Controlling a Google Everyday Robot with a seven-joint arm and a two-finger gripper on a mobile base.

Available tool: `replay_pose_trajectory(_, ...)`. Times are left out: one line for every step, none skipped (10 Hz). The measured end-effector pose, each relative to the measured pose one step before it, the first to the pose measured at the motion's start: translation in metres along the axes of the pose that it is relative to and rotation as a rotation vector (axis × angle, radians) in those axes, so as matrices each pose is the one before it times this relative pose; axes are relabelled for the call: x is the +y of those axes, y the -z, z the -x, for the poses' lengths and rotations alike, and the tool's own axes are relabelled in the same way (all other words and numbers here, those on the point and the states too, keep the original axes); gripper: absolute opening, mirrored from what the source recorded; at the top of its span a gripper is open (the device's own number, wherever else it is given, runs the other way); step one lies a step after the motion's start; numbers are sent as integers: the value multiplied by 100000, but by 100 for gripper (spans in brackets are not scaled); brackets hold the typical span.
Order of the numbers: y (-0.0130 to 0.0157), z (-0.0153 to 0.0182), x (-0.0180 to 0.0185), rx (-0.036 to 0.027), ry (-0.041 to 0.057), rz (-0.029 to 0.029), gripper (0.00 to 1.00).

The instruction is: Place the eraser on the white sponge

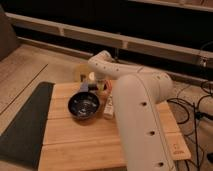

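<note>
Probably light, stiff and grippy, the eraser is best pinched across its short sides; the gripper (93, 80), fingers together, hangs behind the dark bowl (83, 105) on the desk (75, 140).

High behind arm (142, 115) — table (75, 135) below

My white arm (137, 115) reaches forward and bends left at the wrist; my gripper (93, 84) points down (jaws closed tight).
</note>
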Motion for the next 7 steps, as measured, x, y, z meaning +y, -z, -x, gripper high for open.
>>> replay_pose_trajectory(507,928,-197,-326,1476,-743,0)
replay_pose_trajectory(204,539,-84,-286,1017,-365,0)
replay_pose_trajectory(111,604,-102,-469,1122,-424,0)
replay_pose_trajectory(-97,601,-156,-1077,1062,-515,0)
replay_pose_trajectory(-379,607,-50,-1637,534,-159,0)
replay_pose_trajectory(-656,765,68,-2476,570,132,0)
replay_pose_trajectory(-1030,1180,252,-3852,1482,398,0)
